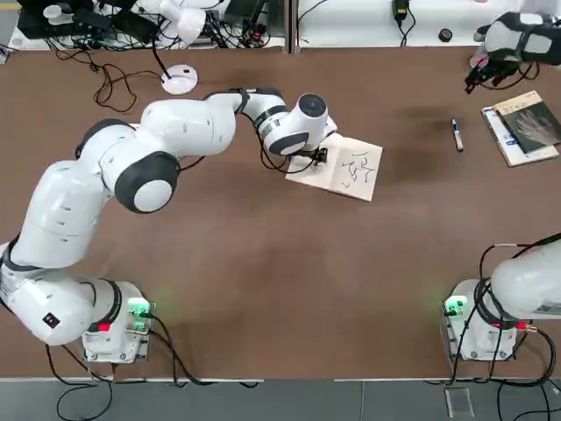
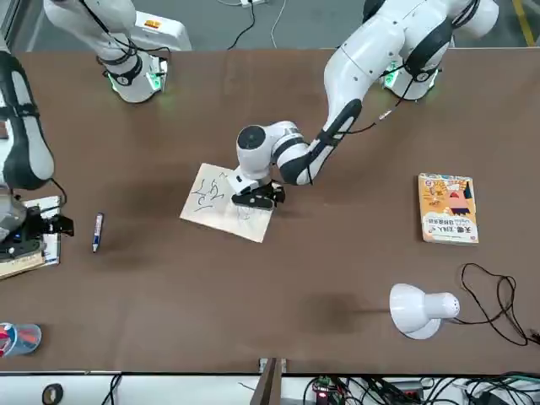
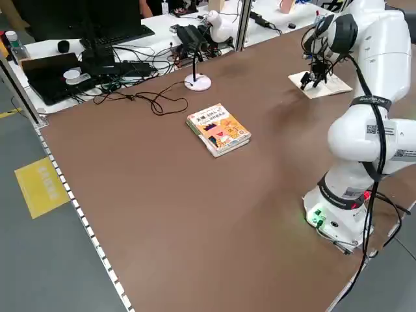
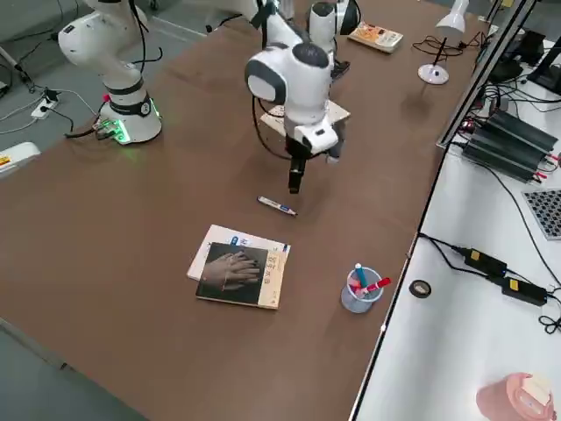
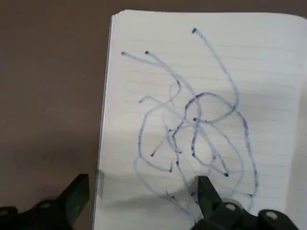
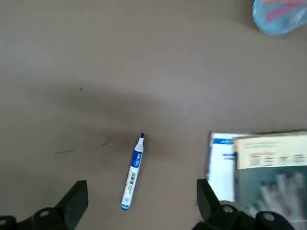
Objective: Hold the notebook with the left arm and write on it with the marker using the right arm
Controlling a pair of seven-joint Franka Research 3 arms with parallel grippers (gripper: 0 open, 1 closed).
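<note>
Item, for you at the controls: one open notebook of white pages with blue-black scribbles point(image 1: 358, 167), lying flat on the brown rectangular worktop point(image 1: 263, 254), toward its far side. Over it, the left arm's black two-fingered hand point(image 5: 146, 196), released; you have one finger above the page and the other outside the page's edge, over bare worktop. Item, one slim cylindrical marker, white with blue bands and a dark tip point(image 6: 133, 172), lying loose between the notebook and the books at your right, touching neither; open brown surface surrounds it. Item, the right arm's black two-fingered hand point(image 6: 144, 203), released, fingers wide apart, raised above the worktop at your far right. Item, two overlapping flat books, the upper dark-covered with a grey hand picture point(image 4: 235, 274), bounding the room to the marker's right. Item, one clear round cup with red-capped pens point(image 4: 361, 289), near the far edge. Item, one white dome-headed lamp point(image 2: 413, 310), far left, and one orange-yellow cartoon-cover book point(image 2: 448, 209), well apart from the notebook, with bare worktop between.
</note>
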